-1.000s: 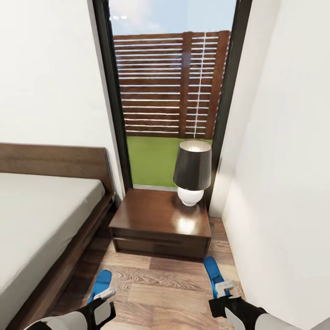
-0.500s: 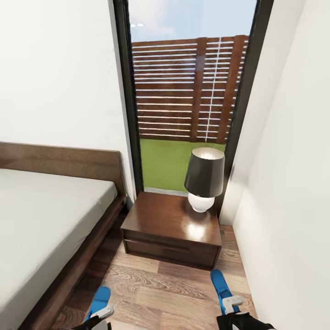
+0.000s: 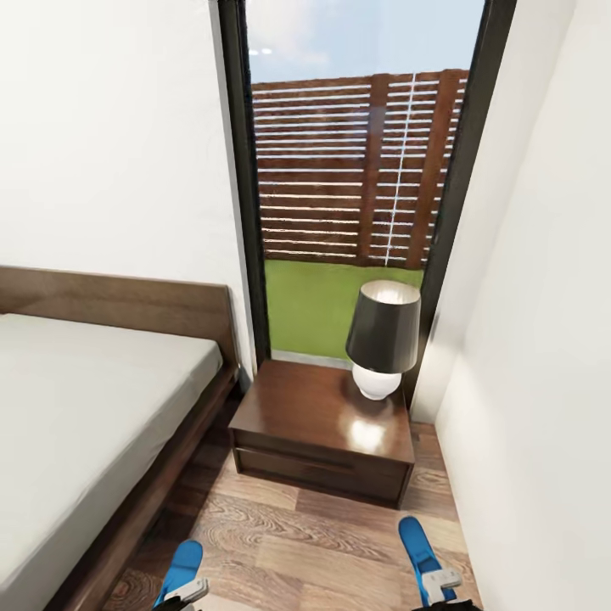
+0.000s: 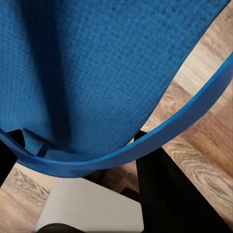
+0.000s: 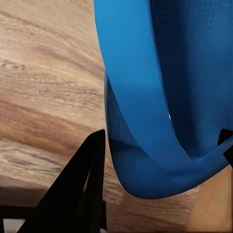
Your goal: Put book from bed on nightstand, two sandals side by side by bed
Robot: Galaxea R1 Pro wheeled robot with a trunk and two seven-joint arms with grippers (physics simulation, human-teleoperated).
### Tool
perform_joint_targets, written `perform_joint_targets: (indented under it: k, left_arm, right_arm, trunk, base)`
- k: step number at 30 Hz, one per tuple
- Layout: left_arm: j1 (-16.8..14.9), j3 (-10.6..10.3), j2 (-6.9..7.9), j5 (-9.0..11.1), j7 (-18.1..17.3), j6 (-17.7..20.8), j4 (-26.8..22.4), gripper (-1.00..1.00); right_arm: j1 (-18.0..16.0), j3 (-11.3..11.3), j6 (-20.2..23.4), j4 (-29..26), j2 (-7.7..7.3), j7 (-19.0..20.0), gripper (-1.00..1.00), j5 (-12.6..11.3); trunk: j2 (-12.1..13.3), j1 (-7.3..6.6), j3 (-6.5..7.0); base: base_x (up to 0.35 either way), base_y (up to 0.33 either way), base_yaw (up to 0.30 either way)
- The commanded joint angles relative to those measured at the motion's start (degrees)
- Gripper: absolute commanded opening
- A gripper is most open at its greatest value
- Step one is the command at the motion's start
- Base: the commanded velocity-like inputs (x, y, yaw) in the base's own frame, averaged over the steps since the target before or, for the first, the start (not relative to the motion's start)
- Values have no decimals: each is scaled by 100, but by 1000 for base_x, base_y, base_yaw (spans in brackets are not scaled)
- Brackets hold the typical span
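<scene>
Two bright blue sandals hang low over the wood floor, one in each gripper. The left sandal (image 3: pixel 183 566) is beside the bed frame, and my left gripper (image 3: pixel 190 591) is shut on its strap (image 4: pixel 145 143) between black fingers (image 4: pixel 167 194). The right sandal (image 3: pixel 417 546) hangs near the right wall, with my right gripper (image 3: pixel 441 582) shut on its strap (image 5: pixel 145 111). The bed (image 3: pixel 76 399), with its off-white mattress and dark headboard, lies at the left. A dark wood nightstand (image 3: pixel 293 407) stands ahead under the window. The book is out of view.
A black-shaded lamp (image 3: pixel 382 335) with a white base stands on the nightstand's right half. A tall black-framed window (image 3: pixel 339 170) rises behind it. A white wall (image 3: pixel 535 339) closes in the right side, leaving a narrow strip of floor (image 3: pixel 297 543) between it and the bed.
The head camera has shifted, so the nightstand and window sit further right and my arms have dropped to the bottom edge. Both sandals stay held.
</scene>
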Motion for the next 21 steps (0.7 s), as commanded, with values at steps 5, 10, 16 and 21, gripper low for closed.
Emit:
perform_joint_targets:
  k: [5, 10, 16, 21]
  left_arm:
    - [-5, -48, -11, 22, -15, 9, 8, -100]
    - [8, -48, -16, 10, -15, -8, 7, -100]
    - [12, -48, -42, -44, -18, -8, 7, -100]
    - [152, -48, -114, -94, -22, -6, 7, -100]
  right_arm:
    - [55, 44, 30, 1, -22, -2, -100, -45]
    - [126, 44, 31, 9, -33, -1, -100, -45]
    - [187, 44, 33, 79, -36, -6, -100, -45]
    - [262, 44, 33, 212, -37, -3, -100, -43]
  trunk:
    - [199, -111, 85]
    - [400, -221, 175]
    - [641, -353, 287]
    - [841, -462, 397]
  base:
    - [0, 0, 1]
    - [0, 0, 0]
    - [0, 0, 43]
    - [0, 0, 181]
